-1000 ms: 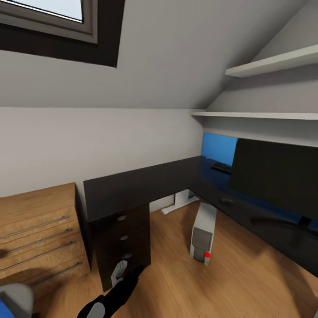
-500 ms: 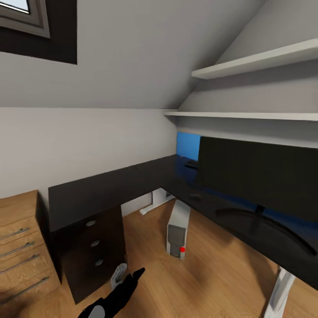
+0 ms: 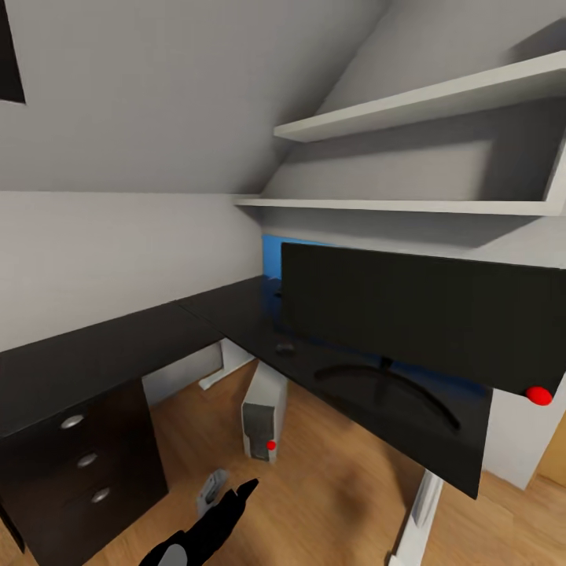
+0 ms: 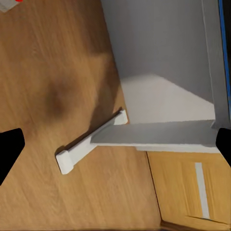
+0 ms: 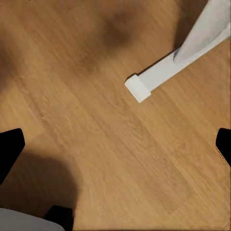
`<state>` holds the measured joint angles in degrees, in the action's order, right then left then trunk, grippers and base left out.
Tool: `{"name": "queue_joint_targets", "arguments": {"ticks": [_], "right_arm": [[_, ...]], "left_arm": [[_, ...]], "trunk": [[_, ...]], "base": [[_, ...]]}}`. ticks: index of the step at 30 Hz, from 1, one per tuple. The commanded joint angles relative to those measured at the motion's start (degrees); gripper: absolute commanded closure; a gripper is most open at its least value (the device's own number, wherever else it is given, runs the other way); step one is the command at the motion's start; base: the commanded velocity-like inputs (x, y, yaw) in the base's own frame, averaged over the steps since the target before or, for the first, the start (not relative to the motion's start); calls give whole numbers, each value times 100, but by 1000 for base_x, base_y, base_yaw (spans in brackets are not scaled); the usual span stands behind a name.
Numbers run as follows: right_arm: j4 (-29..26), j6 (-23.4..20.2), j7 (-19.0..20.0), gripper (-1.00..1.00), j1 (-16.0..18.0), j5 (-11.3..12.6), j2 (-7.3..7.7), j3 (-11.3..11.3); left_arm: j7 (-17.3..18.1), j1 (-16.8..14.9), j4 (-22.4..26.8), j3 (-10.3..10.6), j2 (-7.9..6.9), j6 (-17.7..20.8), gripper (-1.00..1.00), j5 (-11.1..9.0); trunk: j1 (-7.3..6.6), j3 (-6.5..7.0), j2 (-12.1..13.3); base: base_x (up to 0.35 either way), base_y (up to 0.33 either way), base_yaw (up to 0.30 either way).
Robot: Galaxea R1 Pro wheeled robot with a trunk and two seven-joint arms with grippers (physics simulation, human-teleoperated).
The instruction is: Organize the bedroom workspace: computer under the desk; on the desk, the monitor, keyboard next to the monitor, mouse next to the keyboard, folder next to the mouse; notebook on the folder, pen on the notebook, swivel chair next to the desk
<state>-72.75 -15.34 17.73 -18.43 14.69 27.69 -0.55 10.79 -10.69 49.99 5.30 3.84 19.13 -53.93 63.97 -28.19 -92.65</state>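
Head view shows our left gripper (image 3: 236, 495), a dark arm low in the frame with fingers spread and empty, well short of the L-shaped black desk (image 3: 118, 354); our right gripper (image 5: 115, 144) hangs parted and empty over wood floor. We see the wide black monitor (image 3: 417, 318), long axis along the desk, up and right of the left gripper, a small dark mouse-like object (image 3: 284, 347) just beside it, and the grey tower computer (image 3: 262, 409) under the desk.

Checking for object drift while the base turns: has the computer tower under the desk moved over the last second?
No. The computer tower keeps its place beside the desk's white leg, under the desk; the whole head view slid left, so the camera turned.
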Motion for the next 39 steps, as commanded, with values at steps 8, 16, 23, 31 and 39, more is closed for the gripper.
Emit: {"name": "queue_joint_targets", "arguments": {"ticks": [8,16,23,31,39], "right_arm": [[-6,-39,11,-100,-2,50,0,-6],[-4,-39,11,-100,-2,51,1,-6],[-3,-39,11,-100,-2,32,0,-6],[-2,-39,11,-100,-2,12,6,-6],[-2,-39,12,-100,-2,16,8,-6]], "left_arm": [[9,-3,2,-13,-5,-88,-100,-45],[15,-3,2,-17,-6,-129,-100,-47],[16,-3,2,-9,-6,-136,-100,-60],[20,-3,2,-9,-8,-137,-100,-64],[80,-3,2,-48,-12,-162,-100,-68]], "trunk": [[2,-5,-3],[2,-5,-3],[2,-5,-3],[2,-5,-3],[2,-5,-3]], "base": [[136,-97,-298],[22,-14,-298],[4,-126,-220],[1,-297,-41],[0,-159,-6]]}}
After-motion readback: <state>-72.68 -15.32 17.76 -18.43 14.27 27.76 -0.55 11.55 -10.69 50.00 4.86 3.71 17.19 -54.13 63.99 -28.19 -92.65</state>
